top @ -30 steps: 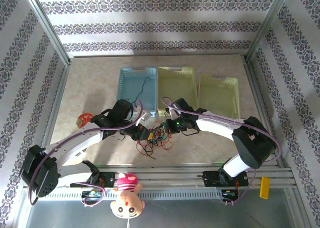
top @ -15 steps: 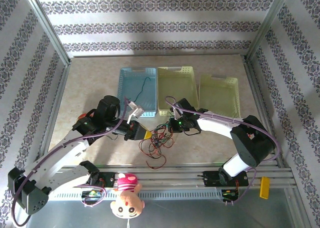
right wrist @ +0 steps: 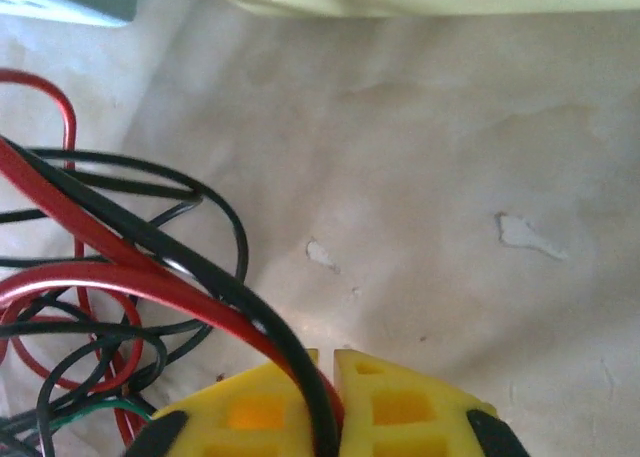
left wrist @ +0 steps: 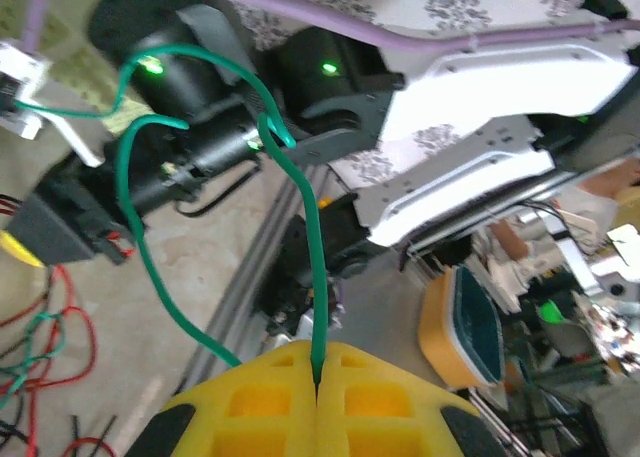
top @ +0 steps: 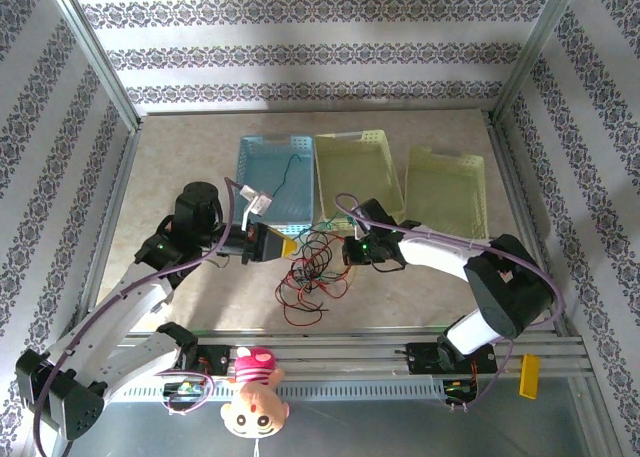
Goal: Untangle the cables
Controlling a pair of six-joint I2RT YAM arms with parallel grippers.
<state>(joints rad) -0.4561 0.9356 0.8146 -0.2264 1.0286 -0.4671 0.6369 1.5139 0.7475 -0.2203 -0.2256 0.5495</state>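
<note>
The cables (top: 312, 277) lie as a loose tangle of red, black and green loops on the table between my two grippers. My left gripper (top: 289, 247) sits at the tangle's left edge, in front of the blue basket. Seen from the left wrist, it (left wrist: 318, 351) is shut on the green cable (left wrist: 312, 247), which rises from the fingertips in a slack loop. My right gripper (top: 348, 252) is at the tangle's right edge. In its wrist view its jaws (right wrist: 326, 355) stand slightly apart, with the red cable (right wrist: 120, 282) and black cable (right wrist: 250, 312) still running between them.
A blue basket (top: 252, 192) holding a thin dark wire (top: 288, 172) stands behind the tangle, with two pale yellow baskets (top: 360, 172) (top: 445, 192) to its right. A pink doll (top: 255, 382) hangs at the front rail. Metal frame posts border the table.
My left arm has lifted higher with the green cable. The right gripper's jaws have parted a little. The yellow baskets have shifted slightly.
</note>
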